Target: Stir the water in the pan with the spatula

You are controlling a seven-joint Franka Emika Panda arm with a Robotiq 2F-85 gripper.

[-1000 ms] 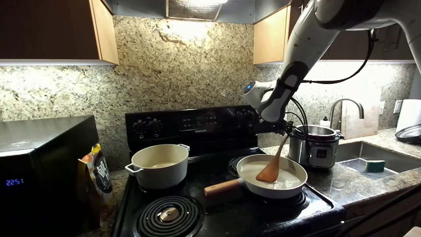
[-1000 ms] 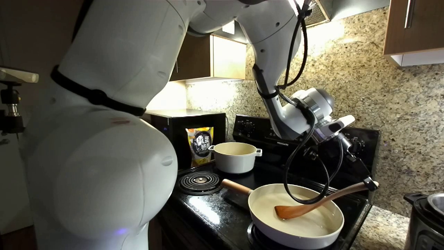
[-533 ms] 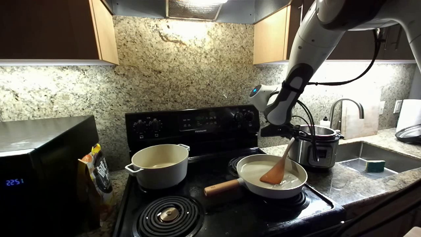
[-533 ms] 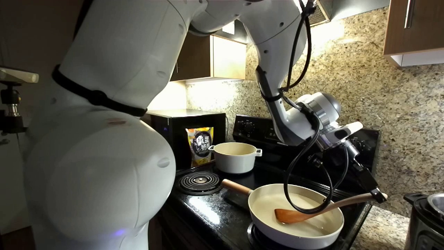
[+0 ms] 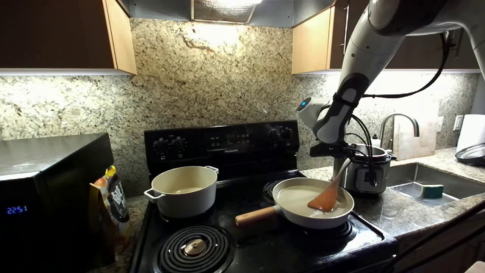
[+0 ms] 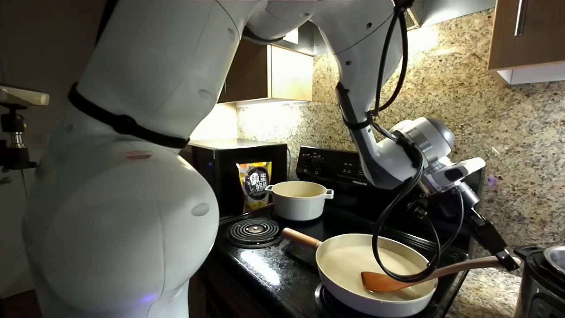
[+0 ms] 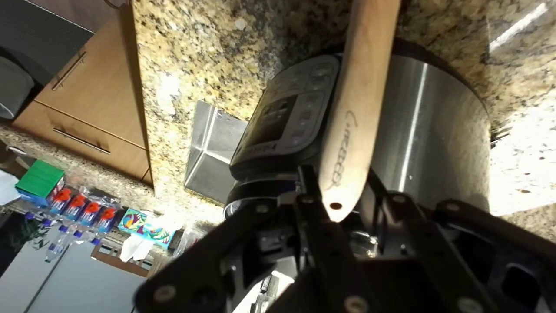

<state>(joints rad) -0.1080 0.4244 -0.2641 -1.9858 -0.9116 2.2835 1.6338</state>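
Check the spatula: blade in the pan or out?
In: both exterior views show the spatula's blade inside the pan, its lower edge at the water. Whether it touches the bottom, I cannot tell.

Right of centre, the spatula [image 5: 331, 192] slants from the jaws to the water [image 5: 297, 198] in the pan [image 5: 314, 223]; pot [image 5: 188, 203] left of centre; bag [image 5: 117, 199] at lower left; cooker [image 5: 359, 177] and sponge [image 5: 432, 191] at right.

Arm [image 6: 123, 238] glossy white, reddish mark [image 6: 137, 154] below black strap [image 6: 126, 125], looped black cables [image 6: 374, 242], small blue light [image 5: 304, 103], black gripper [image 7: 341, 182] with silvery screws [image 7: 165, 293]
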